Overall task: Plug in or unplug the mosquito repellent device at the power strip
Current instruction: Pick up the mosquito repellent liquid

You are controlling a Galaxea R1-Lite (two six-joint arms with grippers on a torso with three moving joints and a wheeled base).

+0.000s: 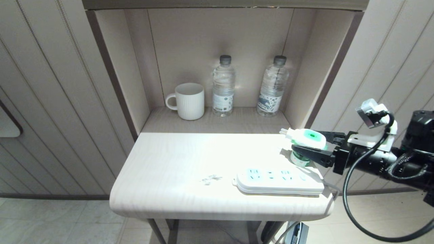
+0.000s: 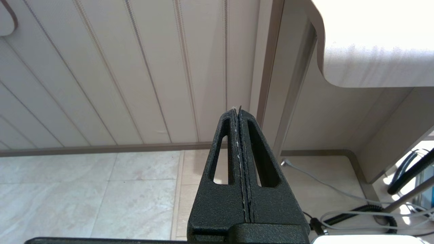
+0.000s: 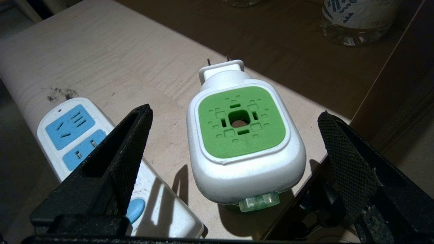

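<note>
Device (image 3: 244,142) sits unplugged beside the power strip (image 1: 279,181); my right gripper (image 3: 234,142) straddles it released, grasp and plugging remain.

1. Smooth, glossy white plastic mosquito repellent device (image 3: 244,169) with matt green perforated top, between the fingers.
2. Rough, grainy black plastic right gripper (image 3: 234,118) fingers.
3. Glossy white plastic power strip (image 3: 67,132) beside them.
4. Pale matt wood-grain table (image 1: 169,176) beneath.
</note>
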